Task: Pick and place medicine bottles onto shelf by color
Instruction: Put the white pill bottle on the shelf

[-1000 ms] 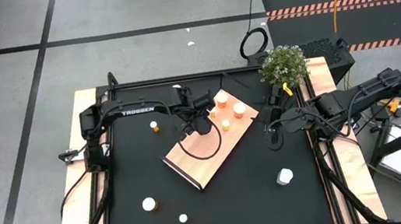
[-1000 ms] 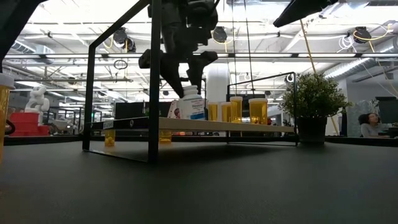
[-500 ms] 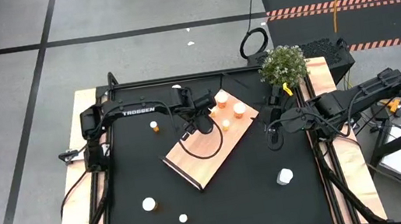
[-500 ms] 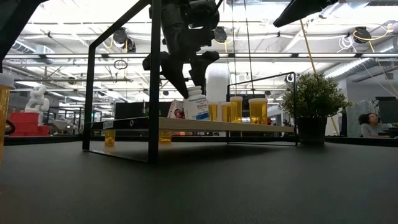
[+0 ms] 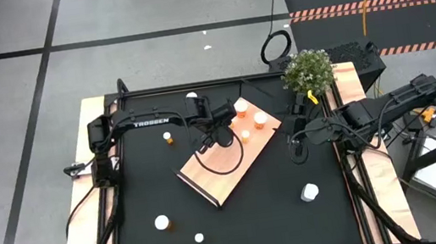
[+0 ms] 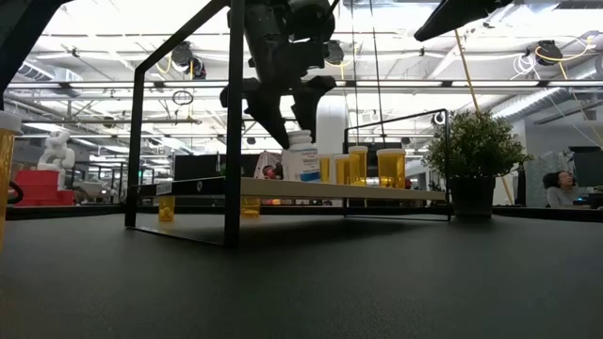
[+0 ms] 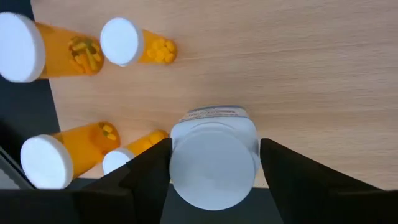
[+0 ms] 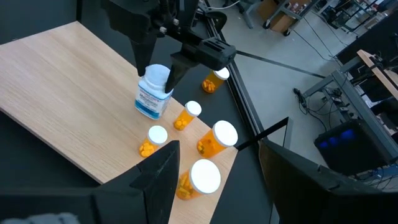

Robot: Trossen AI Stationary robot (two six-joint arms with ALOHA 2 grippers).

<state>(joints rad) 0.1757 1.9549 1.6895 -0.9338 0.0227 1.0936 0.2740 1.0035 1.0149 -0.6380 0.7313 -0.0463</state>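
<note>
A white bottle [image 7: 214, 155] stands upright on the light-wood shelf [image 5: 224, 168], beside several orange bottles with white caps [image 5: 251, 115]. The bottle also shows in the low view [image 6: 301, 160] and the right wrist view [image 8: 152, 93]. My left gripper [image 6: 294, 137] is above the shelf, shut on this bottle. My right gripper [image 5: 297, 147] waits open and empty past the shelf's right end. More bottles stand loose on the black mat, one [image 5: 162, 223] near the front and one [image 5: 309, 191] at the right. My left gripper pinches the white bottle's cap [image 7: 180, 168] between its two fingers, one on each side. The fingers come from above, pointing down. The bottle stands upright with its bottom on the shelf.
A potted plant [image 5: 307, 71] stands at the table's far right corner. A small orange bottle [image 5: 167, 137] sits on the mat left of the shelf, and a tiny white one [image 5: 199, 238] near the front edge. A black frame [image 6: 231, 122] surrounds the table.
My left gripper has gone a little toward the table's right edge, taking the white bottle with it across the shelf. The bottle leaned slightly to one side half a second ago and now stands upright again.
</note>
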